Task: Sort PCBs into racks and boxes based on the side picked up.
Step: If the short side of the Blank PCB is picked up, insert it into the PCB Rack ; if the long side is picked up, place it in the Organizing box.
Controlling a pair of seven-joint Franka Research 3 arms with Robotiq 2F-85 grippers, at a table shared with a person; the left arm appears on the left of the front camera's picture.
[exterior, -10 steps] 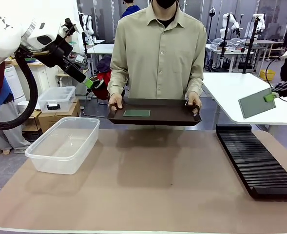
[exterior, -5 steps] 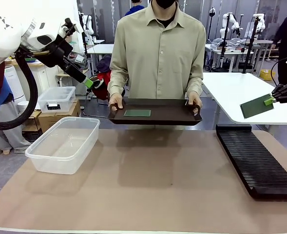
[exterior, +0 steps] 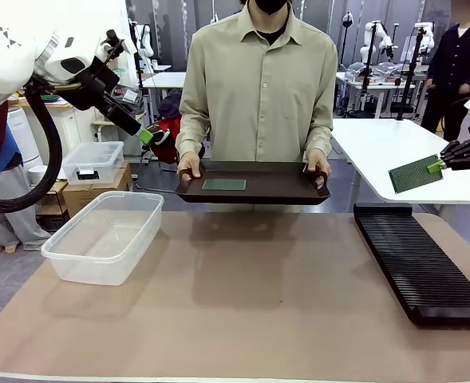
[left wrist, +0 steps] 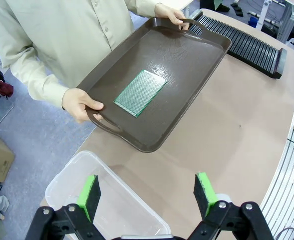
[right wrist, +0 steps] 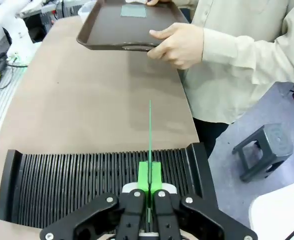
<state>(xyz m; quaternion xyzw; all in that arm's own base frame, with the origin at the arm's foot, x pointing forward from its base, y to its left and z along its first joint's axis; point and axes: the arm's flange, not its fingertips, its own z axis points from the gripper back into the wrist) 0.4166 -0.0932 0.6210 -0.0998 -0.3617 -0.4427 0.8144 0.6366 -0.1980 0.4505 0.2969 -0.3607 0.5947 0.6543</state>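
Brown worktop (exterior: pixel 242 303) spreads below a busy lab. Held PCB (exterior: pixel 415 173), clamped edgewise between the closed pads of the right pincer (exterior: pixel 436 166), hangs above the black rack (exterior: pixel 422 263). A second ago it showed a broader face; now it sits at a shallower tilt. Other PCB (exterior: pixel 223 184) rests unmoved on the tray (exterior: pixel 282 194) a person holds. Left pincer (left wrist: pixel 148 192) stands apart above the clear tub (exterior: pixel 103 239).

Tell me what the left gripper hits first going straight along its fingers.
Probably the brown tray, ahead of the fingers of the open left gripper; depth is unclear, so it might instead reach the table past its rim.
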